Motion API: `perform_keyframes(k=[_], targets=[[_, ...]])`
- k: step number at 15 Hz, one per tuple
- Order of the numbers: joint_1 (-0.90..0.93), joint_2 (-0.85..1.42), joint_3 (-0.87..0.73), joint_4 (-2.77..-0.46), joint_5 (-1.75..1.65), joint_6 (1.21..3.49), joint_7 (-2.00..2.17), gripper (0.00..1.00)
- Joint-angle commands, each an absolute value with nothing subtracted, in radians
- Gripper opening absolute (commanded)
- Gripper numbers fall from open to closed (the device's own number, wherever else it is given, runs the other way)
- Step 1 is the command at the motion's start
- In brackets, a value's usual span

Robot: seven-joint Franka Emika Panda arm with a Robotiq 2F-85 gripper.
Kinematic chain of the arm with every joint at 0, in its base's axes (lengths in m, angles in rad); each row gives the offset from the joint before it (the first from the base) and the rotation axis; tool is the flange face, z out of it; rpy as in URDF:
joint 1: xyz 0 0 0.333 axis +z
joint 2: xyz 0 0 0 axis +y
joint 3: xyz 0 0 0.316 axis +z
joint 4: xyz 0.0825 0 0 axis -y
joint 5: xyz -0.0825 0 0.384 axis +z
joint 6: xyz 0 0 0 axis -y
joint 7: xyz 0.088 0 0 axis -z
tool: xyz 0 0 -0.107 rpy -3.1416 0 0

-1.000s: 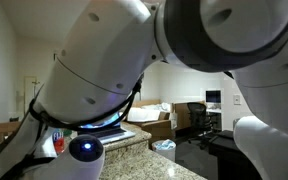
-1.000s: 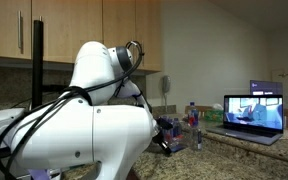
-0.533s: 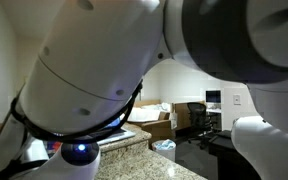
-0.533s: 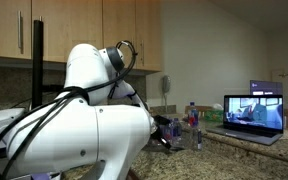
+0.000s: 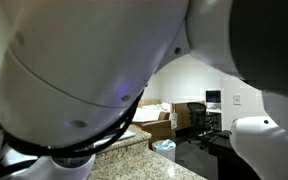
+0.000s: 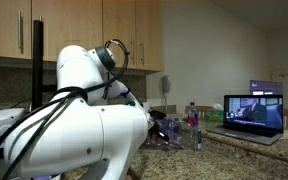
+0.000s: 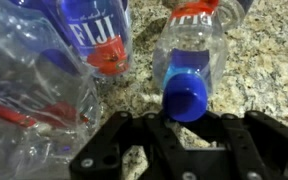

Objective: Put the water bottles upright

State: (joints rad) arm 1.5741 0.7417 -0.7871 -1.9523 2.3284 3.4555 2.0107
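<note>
One blue-capped bottle is held up off the counter, its long axis running straight away from the hand, cap nearest. The hand looks pinched shut on that cap. More water bottles lie heaped beside it.

A clear plastic bottle with a blue cap is held above the speckled granite counter. Just beside it, crumpled clear Fiji-labelled bottles lie heaped.

The water bottles are clear (cap blue), countertop speckled.
</note>
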Motion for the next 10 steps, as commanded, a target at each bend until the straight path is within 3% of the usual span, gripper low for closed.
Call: perform_keyframes(k=[1,4,10], targets=[[1.647,0.786,-0.868,-1.966,2.321,3.456,2.069,0.07],[1.718,0.862,-0.978,-1.968,2.409,3.456,2.035,0.07],[1.732,0.883,-1.028,-1.996,2.395,3.456,2.074,0.07]])
